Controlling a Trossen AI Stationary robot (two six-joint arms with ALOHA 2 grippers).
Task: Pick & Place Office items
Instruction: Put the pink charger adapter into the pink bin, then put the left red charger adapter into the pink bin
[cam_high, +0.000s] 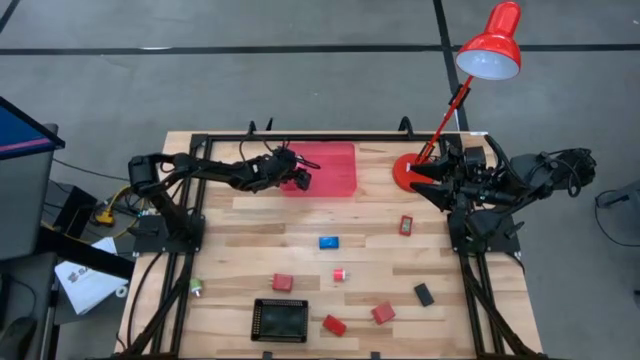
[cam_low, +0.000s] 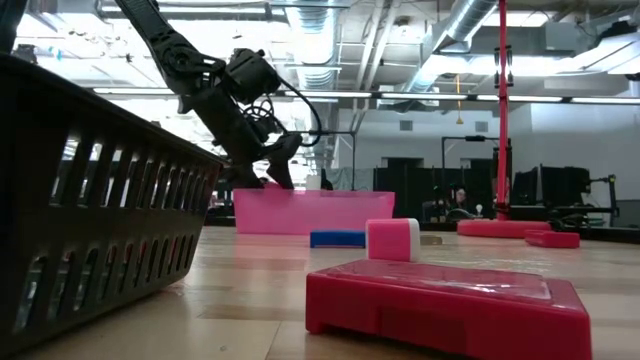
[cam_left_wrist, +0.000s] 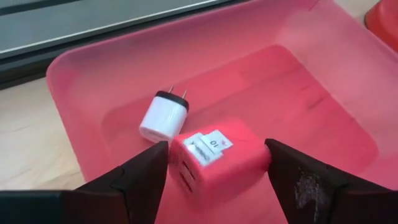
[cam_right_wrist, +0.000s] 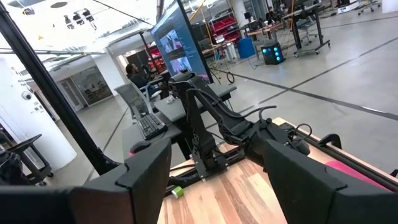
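My left gripper (cam_high: 298, 178) (cam_left_wrist: 217, 155) reaches down into the pink tray (cam_high: 335, 160) (cam_left_wrist: 323, 99) and is shut on a red block (cam_left_wrist: 217, 158) bearing a white "10" label. A white plug charger (cam_left_wrist: 163, 117) lies on the tray floor just beyond it. In the low view the left gripper (cam_low: 275, 172) dips behind the pink tray's wall (cam_low: 315, 212). Loose on the table lie a blue block (cam_high: 329, 241), red blocks (cam_high: 282, 282) (cam_high: 334, 324) (cam_high: 383, 313), a black rectangle (cam_high: 424, 294) and red-and-white pieces (cam_high: 341, 274) (cam_high: 406, 225). My right gripper (cam_high: 420, 178) (cam_right_wrist: 214, 162) waits open by the lamp base. My left gripper pinches the red block between its two fingers (cam_left_wrist: 152, 165), one on each of two opposite side faces (cam_left_wrist: 177, 165). The fingers slant down from above into the tray. The block sits tilted with its labelled face up; whether it rests on the tray floor I cannot tell.
A red desk lamp stands with its base (cam_high: 410, 172) at the far right, beside the pink tray. A black basket (cam_high: 280, 320) (cam_low: 90, 200) sits at the near edge. A green bit (cam_high: 196, 287) lies near the left edge. Bare wood shows at the table's middle.
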